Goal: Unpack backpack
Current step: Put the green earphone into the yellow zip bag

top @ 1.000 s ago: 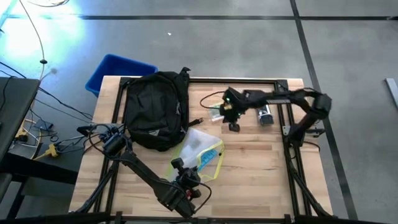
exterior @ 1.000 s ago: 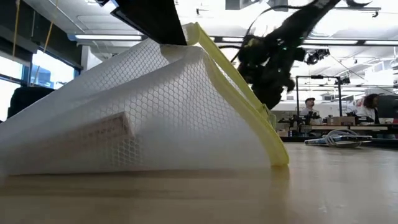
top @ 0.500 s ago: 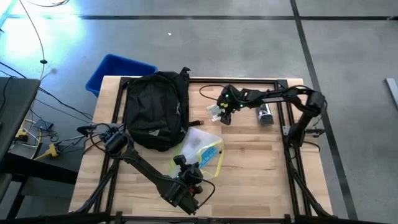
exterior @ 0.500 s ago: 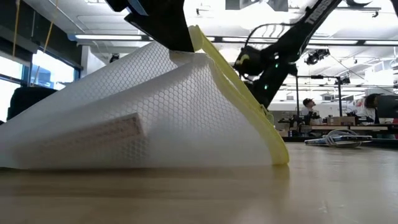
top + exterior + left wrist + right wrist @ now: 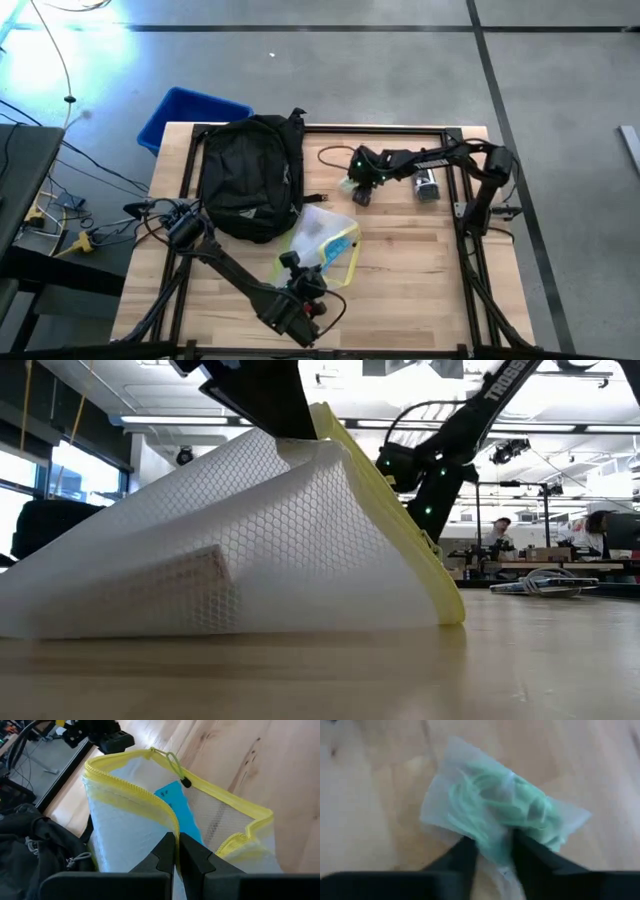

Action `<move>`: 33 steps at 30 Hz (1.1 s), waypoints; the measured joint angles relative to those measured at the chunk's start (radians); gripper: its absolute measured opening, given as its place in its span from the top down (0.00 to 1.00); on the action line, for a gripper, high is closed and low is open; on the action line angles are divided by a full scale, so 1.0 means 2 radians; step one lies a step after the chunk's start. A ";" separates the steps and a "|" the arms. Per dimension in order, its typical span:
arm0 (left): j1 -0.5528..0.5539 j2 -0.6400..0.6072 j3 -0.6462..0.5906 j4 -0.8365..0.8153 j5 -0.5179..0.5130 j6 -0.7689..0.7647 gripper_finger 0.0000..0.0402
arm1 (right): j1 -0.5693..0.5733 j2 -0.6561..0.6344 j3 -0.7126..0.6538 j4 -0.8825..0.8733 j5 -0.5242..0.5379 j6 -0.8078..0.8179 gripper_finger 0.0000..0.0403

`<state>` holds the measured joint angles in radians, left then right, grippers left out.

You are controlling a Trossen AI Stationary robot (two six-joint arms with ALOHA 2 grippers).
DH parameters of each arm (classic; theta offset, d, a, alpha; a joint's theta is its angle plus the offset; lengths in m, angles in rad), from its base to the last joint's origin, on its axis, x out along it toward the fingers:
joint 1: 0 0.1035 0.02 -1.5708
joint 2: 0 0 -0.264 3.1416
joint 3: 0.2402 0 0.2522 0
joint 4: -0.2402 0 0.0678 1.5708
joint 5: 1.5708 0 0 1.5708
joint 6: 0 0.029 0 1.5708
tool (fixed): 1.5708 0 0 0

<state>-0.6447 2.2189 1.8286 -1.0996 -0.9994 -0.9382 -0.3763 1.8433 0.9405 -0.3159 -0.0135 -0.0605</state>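
White "TROSSEN" lettering along right arm [image 5: 497,382], low view. Dark handwritten marks on blue card [image 5: 176,805] inside pouch [image 5: 130,830], left wrist view, too small to read. Nothing else legible.

A robotics lab or workshop: a wooden surface [image 5: 400,250] on a black metal frame stands on grey concrete floor [image 5: 350,80], with ceiling strip lights [image 5: 170,420], workbenches [image 5: 540,570] and loose cables [image 5: 60,200] around.

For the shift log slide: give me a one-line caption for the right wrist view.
Right gripper closing its fingers around a small clear bag of green cord lying on the wooden table.
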 joint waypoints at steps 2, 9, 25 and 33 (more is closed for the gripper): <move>-0.003 0.000 0.000 0.001 0.000 -0.002 1.00 | 0.020 -0.010 -0.001 -0.029 0.003 0.001 0.95; -0.010 0.000 0.000 0.001 -0.003 -0.038 1.00 | 0.129 -0.113 -0.008 -0.144 0.039 0.060 0.99; -0.030 0.000 0.000 0.063 -0.019 -0.035 1.00 | 0.448 -0.168 -0.004 0.033 0.101 0.142 1.00; -0.049 0.001 0.000 0.090 -0.008 0.030 1.00 | 0.382 -0.041 0.017 0.165 0.128 -0.016 1.00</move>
<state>-0.7426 2.2200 1.8278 -0.9196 -1.0147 -0.8786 0.3887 1.7608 0.9741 0.0148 0.2417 -0.0918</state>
